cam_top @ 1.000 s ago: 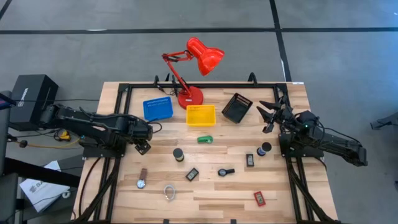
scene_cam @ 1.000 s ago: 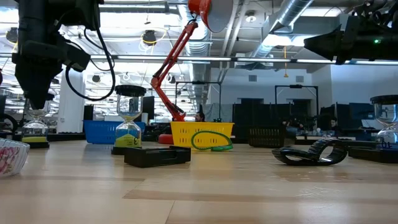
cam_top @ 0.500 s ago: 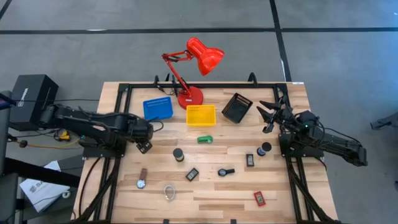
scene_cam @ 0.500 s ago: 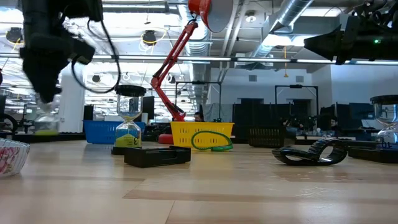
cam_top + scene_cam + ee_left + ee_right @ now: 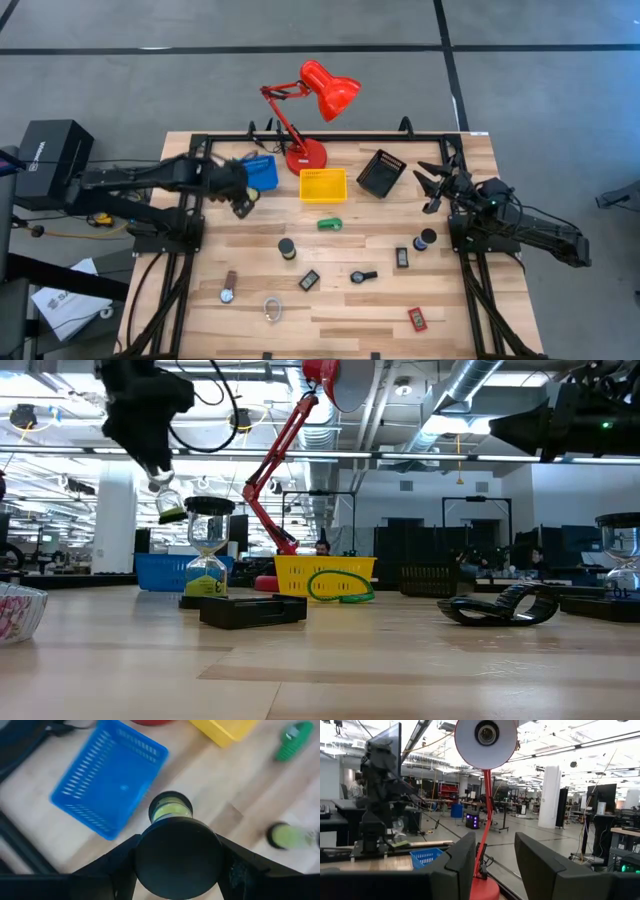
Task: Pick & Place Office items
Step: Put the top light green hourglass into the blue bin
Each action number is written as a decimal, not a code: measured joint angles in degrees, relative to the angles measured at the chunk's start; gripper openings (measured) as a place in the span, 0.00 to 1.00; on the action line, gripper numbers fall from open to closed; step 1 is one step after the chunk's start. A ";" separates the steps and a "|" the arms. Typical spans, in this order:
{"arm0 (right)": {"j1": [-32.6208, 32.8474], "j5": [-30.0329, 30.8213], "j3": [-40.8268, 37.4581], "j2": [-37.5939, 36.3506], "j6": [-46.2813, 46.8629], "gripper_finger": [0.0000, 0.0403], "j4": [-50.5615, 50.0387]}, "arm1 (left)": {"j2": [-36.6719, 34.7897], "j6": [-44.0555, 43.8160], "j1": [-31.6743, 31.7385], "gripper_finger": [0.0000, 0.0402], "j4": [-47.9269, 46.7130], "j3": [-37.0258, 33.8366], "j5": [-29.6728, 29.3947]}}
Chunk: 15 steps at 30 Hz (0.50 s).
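My left gripper [image 5: 240,193] is shut on an hourglass [image 5: 166,500] with black end caps and green sand, high above the table by the near edge of the blue tray [image 5: 264,171]. My right gripper [image 5: 436,186] is open and empty over the table's far right. On the table lie a green stubby piece [image 5: 330,223], two black cylinders [image 5: 287,248] [image 5: 427,239], three small black gadgets [image 5: 309,281] [image 5: 363,276] [image 5: 402,257], a wristwatch [image 5: 229,288], a clear ring [image 5: 272,308] and a small red rectangle [image 5: 417,319]. My left gripper pinches the hourglass's upper black end cap [image 5: 177,856] between its two fingers, one on each side. The fingers come from above, pointing down. The glass body with the green sand [image 5: 171,810] hangs below them, slightly tilted, lifted clear of the table.
A red desk lamp [image 5: 305,155] stands at the far middle, with a yellow tray [image 5: 323,184] and a black tray [image 5: 380,172] to its right. A black frame runs along the table's far and side edges.
My left gripper has risen and gone toward the table's far edge and right, toward the blue tray, still shut on the hourglass. The hourglass, which stood low near the table a second ago, now hangs high and clear.
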 joint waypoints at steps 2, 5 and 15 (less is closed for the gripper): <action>-0.04 0.01 0.00 -0.01 -0.01 0.32 0.05 | 1.79 3.10 4.05 0.53 0.40 0.85 -0.25; -0.14 0.21 -0.01 -0.01 -0.05 0.32 0.05 | 5.56 9.21 10.48 0.53 0.84 1.31 -0.24; -0.12 0.18 -0.02 -0.01 0.06 0.32 -0.01 | 16.61 15.93 24.50 0.53 2.69 1.78 2.89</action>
